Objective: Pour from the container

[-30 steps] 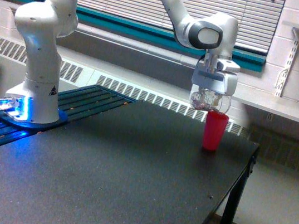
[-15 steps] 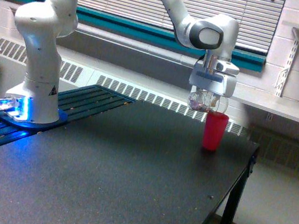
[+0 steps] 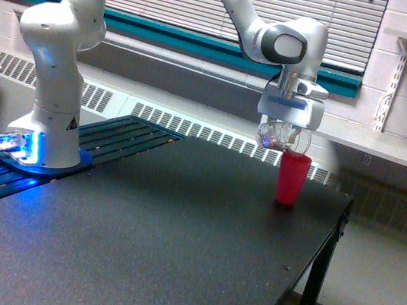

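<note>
Gripper (image 3: 285, 136): closed on clear container (image 3: 282, 138), tipped just above pink cup (image 3: 292, 178). Cup: upright on table (image 3: 137, 235).

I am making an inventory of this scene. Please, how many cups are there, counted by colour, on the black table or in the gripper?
Clear see-through cup held in the gripper: 1
Opaque pink-red plastic cup standing on the black table: 1
Total: 2 cups
</note>
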